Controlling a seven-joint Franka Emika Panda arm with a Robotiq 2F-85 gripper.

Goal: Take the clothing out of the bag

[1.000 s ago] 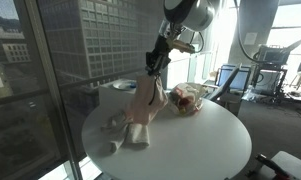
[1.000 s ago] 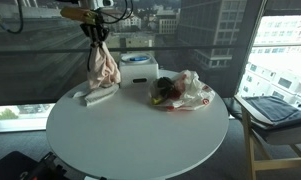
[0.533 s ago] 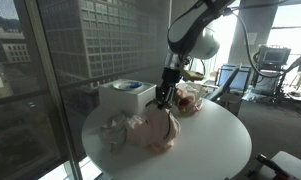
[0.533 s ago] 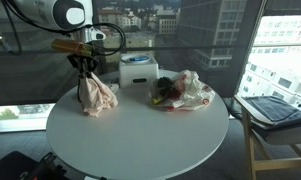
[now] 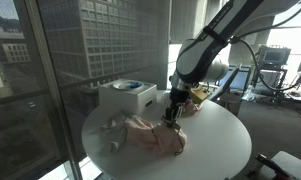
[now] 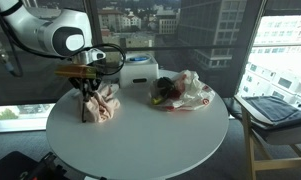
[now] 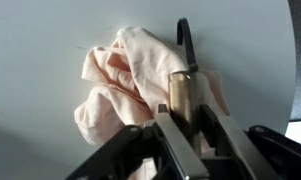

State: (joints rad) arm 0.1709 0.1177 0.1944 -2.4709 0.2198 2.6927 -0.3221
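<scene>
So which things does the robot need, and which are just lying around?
For the job: cloth, bag, hand.
Just lying about: box, table.

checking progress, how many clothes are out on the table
2: a pink garment bunched on the table at the claw and a whitish cloth beside it; more may be hidden in the bag.

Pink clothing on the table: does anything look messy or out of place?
It is only rumpled: the pink clothing lies in a crumpled heap on the round table, beneath the gripper. The plastic bag nearby lies crinkled. Nothing looks spilled or broken.
</scene>
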